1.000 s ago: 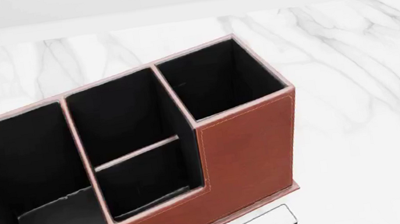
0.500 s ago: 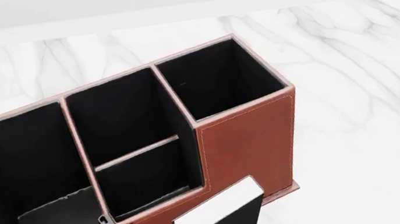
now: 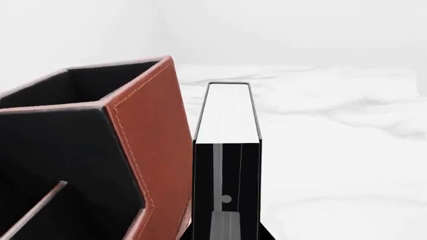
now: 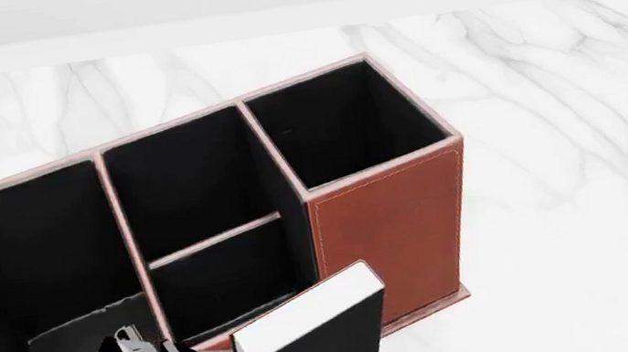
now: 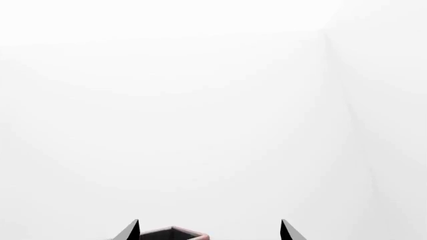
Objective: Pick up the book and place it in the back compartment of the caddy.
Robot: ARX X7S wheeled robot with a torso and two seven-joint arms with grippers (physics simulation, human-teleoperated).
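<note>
Left wrist view: the left hand (image 3: 227,220) grips the book (image 3: 227,115), its white page edges facing the camera and its long axis running away from the wrist, just beside the caddy (image 3: 150,145) outer brown wall.

Head view: the book (image 4: 311,333) is held tilted in front of the low wall, its long axis rising toward the right, outside the back compartment (image 4: 224,276), above the marble counter (image 4: 575,195).

Right wrist view: the right hand (image 5: 210,231) shows two spread fingertips, gripping nothing.
</note>
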